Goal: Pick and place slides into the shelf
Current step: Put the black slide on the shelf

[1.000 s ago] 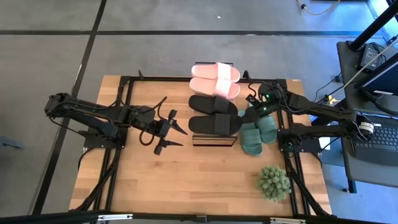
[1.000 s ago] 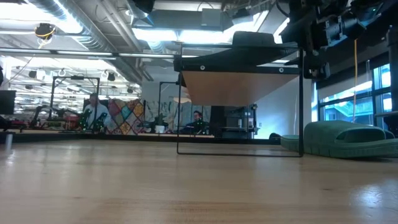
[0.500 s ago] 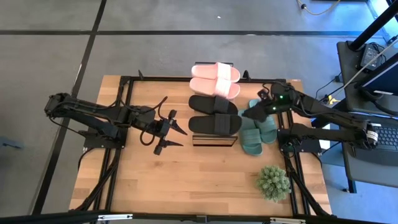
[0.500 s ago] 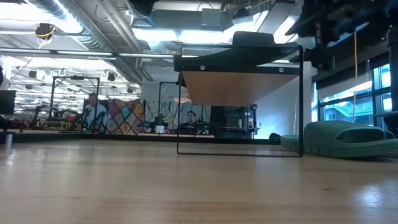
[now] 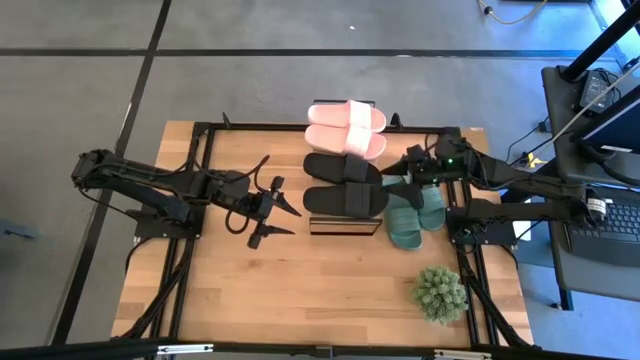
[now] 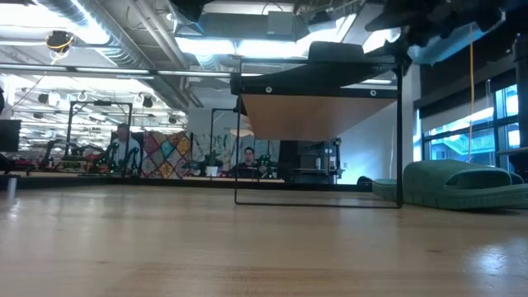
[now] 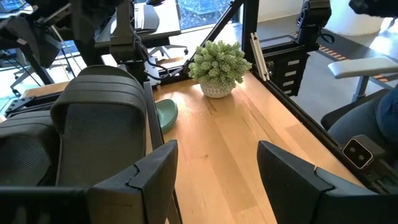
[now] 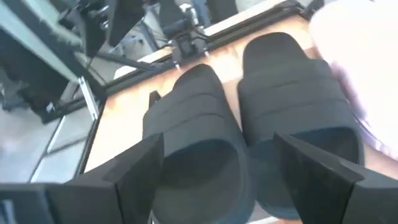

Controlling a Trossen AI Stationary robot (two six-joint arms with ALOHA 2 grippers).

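The slides are sitting in a column down the middle of the light wood counter [image 5: 300,290]: the pink pair [image 5: 346,127] at the far edge, the black pair [image 5: 345,183] next, side by side on top of the shelf [image 5: 344,225], whose black frame and wood plank are showing in the low view. The green pair [image 5: 412,213] is lying on the counter just beside the shelf's right side. Pink and black slides are running long axis left to right; which end is the toe I cannot tell. A small potted plant [image 5: 440,293] is standing near the right front corner. Grey floor with dark lines is surrounding the counter, and the low view is looking into a bright workshop with ceiling pipes. No readable writing is showing. The left pincer [image 5: 277,215] is hovering left of the shelf, fingers apart, empty. The right pincer [image 5: 393,184] is hanging above the black pair's right end, fingers spread wide, gripping nothing
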